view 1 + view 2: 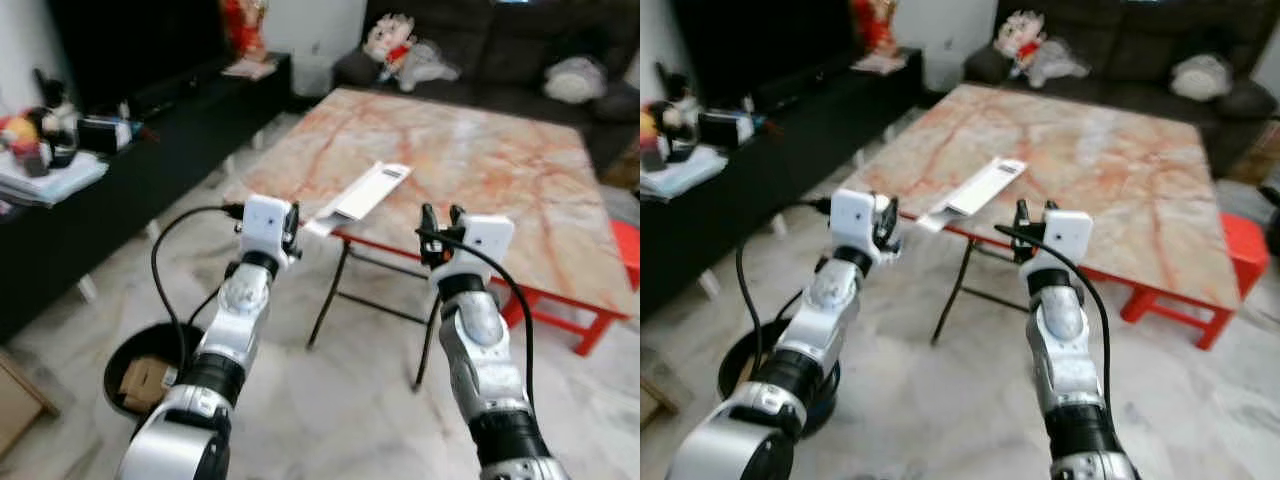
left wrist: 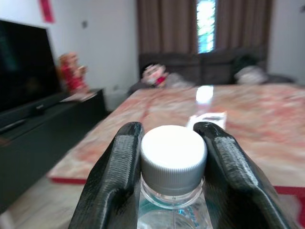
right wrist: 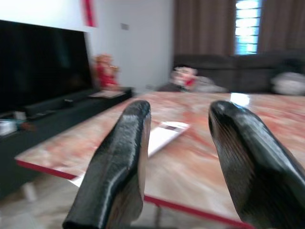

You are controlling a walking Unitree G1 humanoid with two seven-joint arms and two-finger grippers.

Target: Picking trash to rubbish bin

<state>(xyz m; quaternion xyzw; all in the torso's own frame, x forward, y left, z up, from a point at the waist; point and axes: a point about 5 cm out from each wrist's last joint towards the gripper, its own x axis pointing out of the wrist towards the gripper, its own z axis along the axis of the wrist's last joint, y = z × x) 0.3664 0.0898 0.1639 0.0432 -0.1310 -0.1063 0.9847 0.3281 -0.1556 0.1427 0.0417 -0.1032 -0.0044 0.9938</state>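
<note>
Left pincer (image 2: 171, 176) clamped on a clear plastic bottle (image 2: 172, 210), black fingers (image 2: 119, 181) pressed to either side of its white ribbed cap (image 2: 173, 153). Seen in the left wrist view at lower centre of the frame; neck clear and glossy, body cut off by the bottom edge, so label and contents impossible to make out. From the head views, bottle hidden behind the white wrist block, left pincer (image 1: 292, 232) raised at centre left, just short of the near edge of the surface.

Largest first: marbled pink-and-cream surface (image 1: 480, 160) across the upper centre and right, on red and dark legs. Black TV console (image 1: 120, 190) along the upper left, cluttered at its near end. Dark sofa (image 1: 500, 50) along the top edge with soft toys on it, blurred. Round black rubbish bin (image 1: 125, 365) at lower left on the pale floor, partly covered by the left arm, brown cardboard scrap (image 1: 148, 382) inside. White flat box (image 1: 362, 192) lying on the surface near its front edge, hanging slightly over it.

Right pincer (image 3: 178, 157) spread wide apart, gripping nothing, hovering in front of the surface's edge; in the head view at centre right (image 1: 440, 222), fingers pointing up toward the surface.
</note>
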